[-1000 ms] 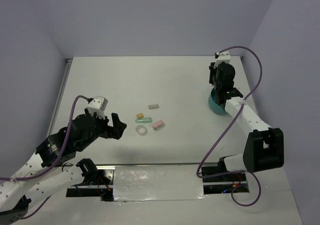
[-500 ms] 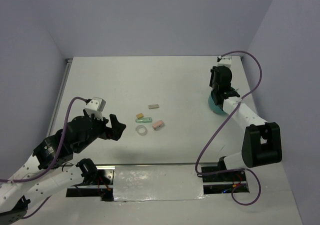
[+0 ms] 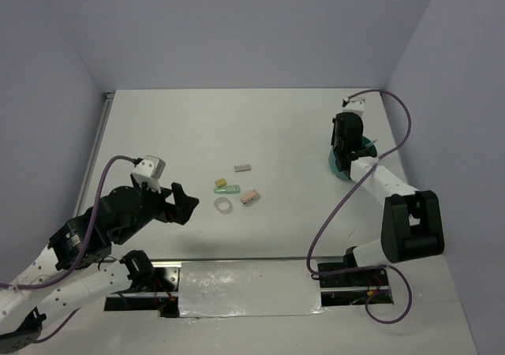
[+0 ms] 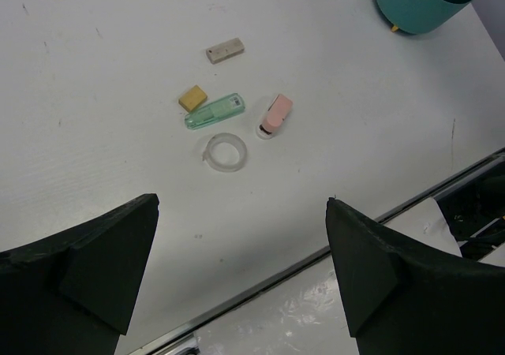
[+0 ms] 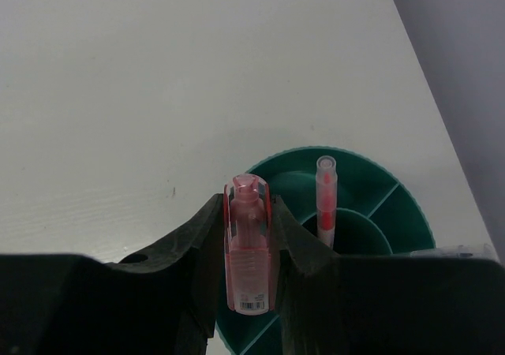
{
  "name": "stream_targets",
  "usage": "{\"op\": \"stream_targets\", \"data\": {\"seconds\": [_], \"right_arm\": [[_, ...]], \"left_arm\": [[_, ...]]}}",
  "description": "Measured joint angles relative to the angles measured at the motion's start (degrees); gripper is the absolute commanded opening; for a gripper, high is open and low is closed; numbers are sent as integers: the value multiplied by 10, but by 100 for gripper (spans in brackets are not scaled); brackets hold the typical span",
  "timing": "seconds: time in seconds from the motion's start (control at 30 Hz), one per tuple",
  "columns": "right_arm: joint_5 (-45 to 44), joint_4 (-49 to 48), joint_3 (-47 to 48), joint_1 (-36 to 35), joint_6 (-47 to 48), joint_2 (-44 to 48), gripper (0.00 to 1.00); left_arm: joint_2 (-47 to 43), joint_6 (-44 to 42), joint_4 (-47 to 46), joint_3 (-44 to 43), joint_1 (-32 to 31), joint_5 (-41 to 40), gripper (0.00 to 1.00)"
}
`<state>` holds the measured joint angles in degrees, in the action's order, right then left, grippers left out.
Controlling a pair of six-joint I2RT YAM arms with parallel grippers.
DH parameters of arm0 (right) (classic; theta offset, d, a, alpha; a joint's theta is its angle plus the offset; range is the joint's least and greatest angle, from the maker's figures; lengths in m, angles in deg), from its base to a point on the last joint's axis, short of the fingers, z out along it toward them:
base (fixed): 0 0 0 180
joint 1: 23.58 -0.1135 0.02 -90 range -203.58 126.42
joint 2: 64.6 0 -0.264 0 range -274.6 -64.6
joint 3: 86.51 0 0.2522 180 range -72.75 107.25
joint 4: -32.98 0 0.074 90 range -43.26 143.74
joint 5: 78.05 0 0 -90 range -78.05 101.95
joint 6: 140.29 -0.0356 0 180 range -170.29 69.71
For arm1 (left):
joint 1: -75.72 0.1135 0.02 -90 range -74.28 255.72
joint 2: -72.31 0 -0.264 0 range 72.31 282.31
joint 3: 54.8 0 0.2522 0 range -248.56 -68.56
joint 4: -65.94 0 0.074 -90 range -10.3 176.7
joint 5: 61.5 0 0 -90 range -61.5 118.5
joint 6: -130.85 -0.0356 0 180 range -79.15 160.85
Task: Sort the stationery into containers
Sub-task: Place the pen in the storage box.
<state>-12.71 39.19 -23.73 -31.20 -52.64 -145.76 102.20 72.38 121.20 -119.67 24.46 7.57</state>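
Clamps a pink stick-shaped piece (image 5: 250,276), barcode label at its near end, between the fingers of the right pincer (image 5: 249,217), jaws partly closed and pressing it on both sides. Holds it upright-looking in the wrist view, over the left edge of the round teal organiser (image 5: 355,162), at the far right of the surface (image 4: 95,47). Cannot tell whether its tip reaches inside a compartment. Shows one pink pen (image 5: 326,201) standing in an inner compartment, just beside a divider.

Hangs the left pincer (image 4: 237,276) spread as wide as it goes, gripping nothing, above the near left part of the surface. Finds five pieces lying loose ahead of it, near the middle: a grey block (image 4: 225,50) farthest; a tan block (image 4: 192,98) just beside a green piece (image 4: 215,111); a pink piece (image 4: 275,116) to the right of the green one, near but apart; a clear tape ring (image 4: 224,151) nearest, flat on the surface. Well apart from the organiser, all five.
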Motion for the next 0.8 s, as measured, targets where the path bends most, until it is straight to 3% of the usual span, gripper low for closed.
{"op": "stream_targets", "data": {"seconds": [0.17,0.27,0.57,0.67,0.8], "right_arm": [[2,0,-8,0,-7,-4,47],[9,-1,-8,0,-11,-4,53],[40,9,-8,-10,-13,36,57],[51,14,-5,-54,-14,73,66],[99,42,21,-160,-16,102,69]], "left_arm": [[-4,0,0,0,-7,-2,99],[-5,0,0,0,-9,-2,99],[-5,0,0,0,-10,-4,99],[-5,3,1,0,-10,-18,99],[-3,19,13,0,-10,-55,99]]}}
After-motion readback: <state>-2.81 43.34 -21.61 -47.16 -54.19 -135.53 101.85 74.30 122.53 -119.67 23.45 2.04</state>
